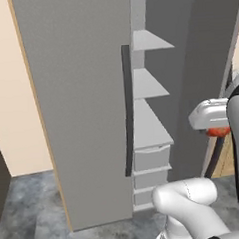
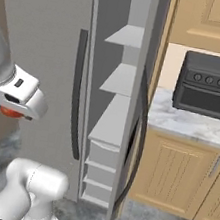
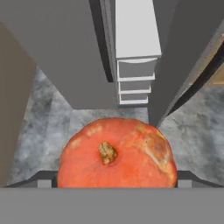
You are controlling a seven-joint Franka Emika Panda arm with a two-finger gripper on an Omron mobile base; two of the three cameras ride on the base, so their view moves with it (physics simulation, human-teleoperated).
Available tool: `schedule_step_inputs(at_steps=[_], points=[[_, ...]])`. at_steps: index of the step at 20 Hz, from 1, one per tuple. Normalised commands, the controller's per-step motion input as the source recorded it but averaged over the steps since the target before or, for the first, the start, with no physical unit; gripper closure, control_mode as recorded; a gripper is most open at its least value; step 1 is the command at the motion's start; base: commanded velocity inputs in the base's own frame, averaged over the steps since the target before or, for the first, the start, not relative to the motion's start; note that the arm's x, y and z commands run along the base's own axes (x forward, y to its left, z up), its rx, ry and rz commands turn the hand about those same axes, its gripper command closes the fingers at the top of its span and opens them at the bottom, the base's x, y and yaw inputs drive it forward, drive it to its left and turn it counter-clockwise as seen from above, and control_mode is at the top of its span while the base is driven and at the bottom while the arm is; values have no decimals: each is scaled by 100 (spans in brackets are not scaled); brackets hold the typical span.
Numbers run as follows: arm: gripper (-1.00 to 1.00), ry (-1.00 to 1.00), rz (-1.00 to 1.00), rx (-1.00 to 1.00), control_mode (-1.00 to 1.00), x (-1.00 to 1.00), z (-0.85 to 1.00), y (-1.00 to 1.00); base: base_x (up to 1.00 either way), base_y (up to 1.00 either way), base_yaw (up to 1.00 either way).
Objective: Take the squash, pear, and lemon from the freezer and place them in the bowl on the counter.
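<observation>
Your claw (image 3: 116, 186) has the squash (image 3: 117, 153) clamped wide, clear of the freezer (image 1: 86, 108) — next, swing right to the worktop (image 2: 190, 124) and find the bowl.

squash (image 3: 117, 153): showing waxy orange rind, mottled with rough tan patches, dry woody stem stub, sitting right at the fingertips
freezer (image 1: 86, 108): looking matt grey, faintly grained, ahead of the hand
handle (image 1: 127, 111): appearing dark, smooth, dull
shelves (image 2: 114, 118): reading as plain smooth grey
counter (image 2: 190, 124): showing polished veined marble look
cabinet doors (image 2: 172, 173): showing light wood grain
floor (image 3: 48, 113): looking like mottled grey stone, below the hand
</observation>
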Motion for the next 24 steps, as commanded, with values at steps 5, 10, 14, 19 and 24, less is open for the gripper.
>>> schedule_step_inputs(at_steps=[5,10,14,19,24], points=[[100,0,0,0,100,0,0,0,-79,-49,0],[100,0,0,0,100,0,0,0,-29,-99,0],[100,0,0,0,100,0,0,0,-21,-100,0],[100,0,0,0,100,0,0,0,-3,-100,0],[100,0,0,0,100,0,0,0,22,-100,0]])
